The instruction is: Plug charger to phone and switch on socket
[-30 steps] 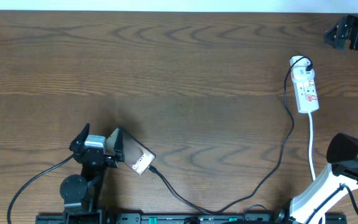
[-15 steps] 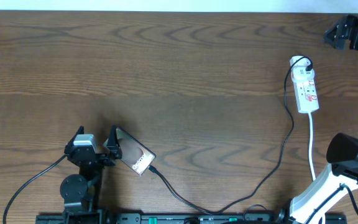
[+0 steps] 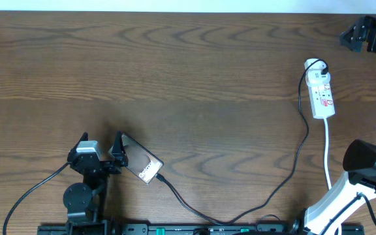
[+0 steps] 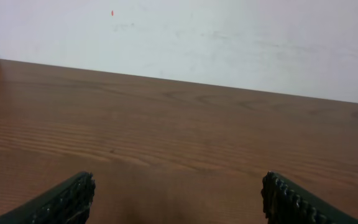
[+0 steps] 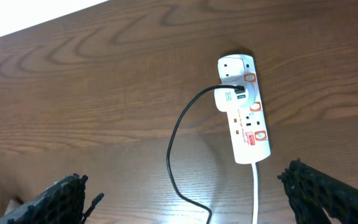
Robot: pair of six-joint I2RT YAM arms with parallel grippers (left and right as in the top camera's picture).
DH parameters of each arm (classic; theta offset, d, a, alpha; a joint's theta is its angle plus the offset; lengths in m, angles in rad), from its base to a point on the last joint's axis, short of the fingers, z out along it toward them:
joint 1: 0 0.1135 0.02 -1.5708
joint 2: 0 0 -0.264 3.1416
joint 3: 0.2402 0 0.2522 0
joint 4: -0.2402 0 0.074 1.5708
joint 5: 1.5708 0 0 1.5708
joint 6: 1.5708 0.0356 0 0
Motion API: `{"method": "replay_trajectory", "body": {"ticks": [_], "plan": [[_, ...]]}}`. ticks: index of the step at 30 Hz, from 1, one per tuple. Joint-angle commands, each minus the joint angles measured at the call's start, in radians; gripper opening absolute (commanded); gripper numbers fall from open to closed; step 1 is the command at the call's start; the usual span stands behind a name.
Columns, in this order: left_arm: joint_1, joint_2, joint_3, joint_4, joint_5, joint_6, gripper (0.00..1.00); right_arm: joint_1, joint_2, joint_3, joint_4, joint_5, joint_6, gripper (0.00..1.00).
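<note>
Altogether one phone (image 3: 140,162), one charger (image 5: 169,149), one socket (image 3: 321,94), one wooden table (image 3: 175,78).

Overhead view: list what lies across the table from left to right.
left tool → phone → charger cable → socket → right tool

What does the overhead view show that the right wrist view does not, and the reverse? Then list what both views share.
Only overhead: the phone lying beside the open left gripper, near the table's front edge.
Only right wrist: the right gripper seen from behind its fingers, which stand wide apart with nothing between them.
Both: the socket, the charger curving away from the black plug in it, and the wooden table.
</note>
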Motion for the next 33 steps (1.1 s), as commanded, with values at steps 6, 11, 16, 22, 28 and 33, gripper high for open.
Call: {"method": "replay_trajectory", "body": {"ticks": [6,11,16,22,28,33], "plan": [[0.005,-0.006,-0.018,-0.035,-0.009,-0.009,0.86,0.003,0.001,0.003,-0.003,-0.013,0.014,0.99],[0.005,-0.006,-0.018,-0.035,-0.009,-0.009,0.86,0.003,0.001,0.003,-0.003,-0.013,0.014,0.99],[0.005,-0.006,-0.018,-0.035,-0.008,-0.009,0.86,0.003,0.001,0.003,-0.002,-0.013,0.014,0.99],[0.005,-0.006,-0.018,-0.035,-0.009,-0.009,0.86,0.003,-0.001,0.002,-0.002,-0.013,0.014,0.99],[0.005,-0.006,-0.018,-0.034,-0.009,-0.009,0.86,0.004,-0.093,-0.094,0.105,0.021,-0.012,0.99],[0.005,-0.006,-0.018,-0.035,-0.009,-0.009,0.86,0.018,-0.265,-0.354,0.302,0.016,-0.008,0.99]]}}
